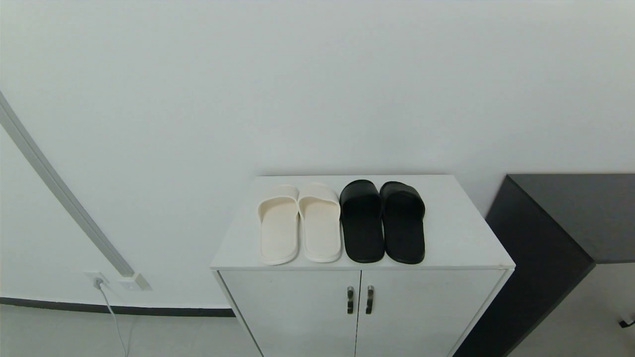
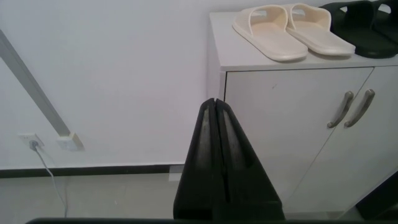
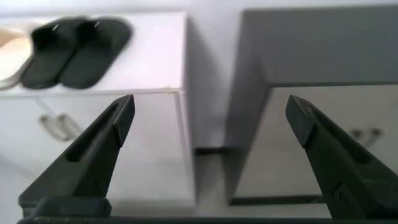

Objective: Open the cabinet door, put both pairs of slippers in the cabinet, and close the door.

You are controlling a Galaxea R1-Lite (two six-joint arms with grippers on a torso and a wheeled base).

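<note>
White wall backs your white cabinet (image 1: 461,233), lower centre of the head frame, doors closed, cream slippers (image 1: 278,228) and black slippers (image 1: 364,228) side by side on top; left gripper (image 2: 215,106) pressed together, right gripper (image 3: 210,106) spread wide.

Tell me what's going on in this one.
Nothing is being handled yet. The cream slippers and black slippers sit side by side on top of the white cabinet, whose two doors are shut. The left gripper, shut, is a little higher than the cabinet top, off to its left. The right gripper, open, faces the cabinet's right edge, beside a dark unit. Neither touches anything.
</note>
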